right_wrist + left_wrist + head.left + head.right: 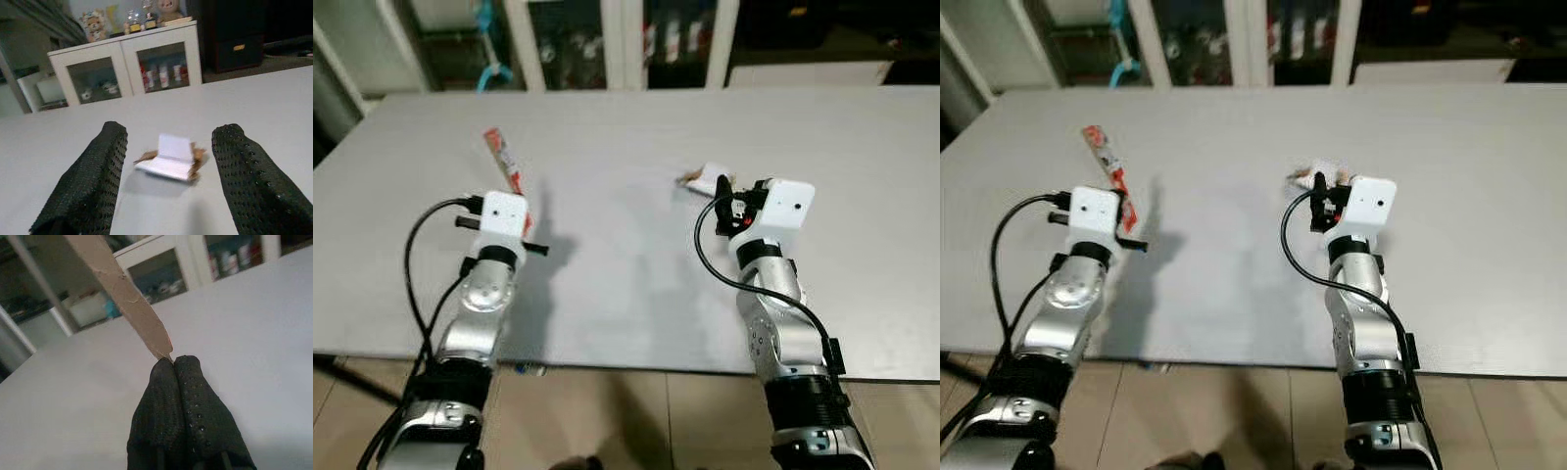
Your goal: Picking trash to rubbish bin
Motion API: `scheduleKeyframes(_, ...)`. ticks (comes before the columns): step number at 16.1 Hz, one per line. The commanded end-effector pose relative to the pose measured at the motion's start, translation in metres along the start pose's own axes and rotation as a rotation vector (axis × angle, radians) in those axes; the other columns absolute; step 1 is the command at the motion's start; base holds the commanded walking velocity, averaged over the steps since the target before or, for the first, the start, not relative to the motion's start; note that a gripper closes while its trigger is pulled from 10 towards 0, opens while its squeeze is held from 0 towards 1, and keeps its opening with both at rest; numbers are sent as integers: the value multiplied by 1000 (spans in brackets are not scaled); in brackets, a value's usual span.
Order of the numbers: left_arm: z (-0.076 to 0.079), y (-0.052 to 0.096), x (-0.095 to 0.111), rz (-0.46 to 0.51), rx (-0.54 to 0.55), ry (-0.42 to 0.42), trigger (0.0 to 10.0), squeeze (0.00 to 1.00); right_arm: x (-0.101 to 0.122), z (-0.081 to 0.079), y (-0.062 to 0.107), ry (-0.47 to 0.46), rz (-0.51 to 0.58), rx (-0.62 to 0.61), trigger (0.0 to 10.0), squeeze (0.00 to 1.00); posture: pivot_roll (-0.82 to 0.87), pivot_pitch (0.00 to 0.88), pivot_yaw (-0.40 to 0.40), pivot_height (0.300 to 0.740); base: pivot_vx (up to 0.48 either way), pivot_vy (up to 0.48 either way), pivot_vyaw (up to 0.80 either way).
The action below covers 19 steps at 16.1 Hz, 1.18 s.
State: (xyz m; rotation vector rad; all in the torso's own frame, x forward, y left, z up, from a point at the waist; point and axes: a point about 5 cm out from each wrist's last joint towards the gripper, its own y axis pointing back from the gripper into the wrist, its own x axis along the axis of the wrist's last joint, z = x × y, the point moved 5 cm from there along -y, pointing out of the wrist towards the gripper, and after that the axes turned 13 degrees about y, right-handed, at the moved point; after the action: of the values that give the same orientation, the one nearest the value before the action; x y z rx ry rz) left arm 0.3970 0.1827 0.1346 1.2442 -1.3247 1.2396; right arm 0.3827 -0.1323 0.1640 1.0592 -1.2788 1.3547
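Long red-and-white wrapper strip (505, 161) is clamped at its lower end between the closed fingers of the left gripper (172, 366), rising toward 11 o'clock above the grey table (626, 294). Crumpled white-and-brown paper scrap (171, 157) lies on the table at 12 o'clock of the right gripper (168, 152), beyond its spread fingers and untouched.

Silver arms, white wrist boxes, black cables looping. Left gripper (178, 396) and right gripper (171, 166): black fingers with dotted pads.

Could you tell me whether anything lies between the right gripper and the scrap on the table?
Nothing visible does. The open right gripper faces the scrap across bare table.
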Motion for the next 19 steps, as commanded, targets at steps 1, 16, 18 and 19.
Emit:
scheduleKeyframes(1,4,-3,4,8,-8,4,10000,0,-4,-4,0,1,-26,13,10000,0,4,74,86,740,390,0,0)
scheduleKeyframes(16,15,-11,45,132,-31,49,10000,0,-5,-8,1,7,-29,27,10000,0,3,66,90,740,385,0,-92)
scheduleKeyframes(18,17,-11,47,139,-33,54,10000,0,-5,-8,1,7,-30,28,10000,0,4,70,87,740,0,0,0)
scheduleKeyframes(19,17,-11,47,134,-33,51,10000,0,-6,-8,1,7,-31,29,10000,0,5,71,86,740,0,0,0)
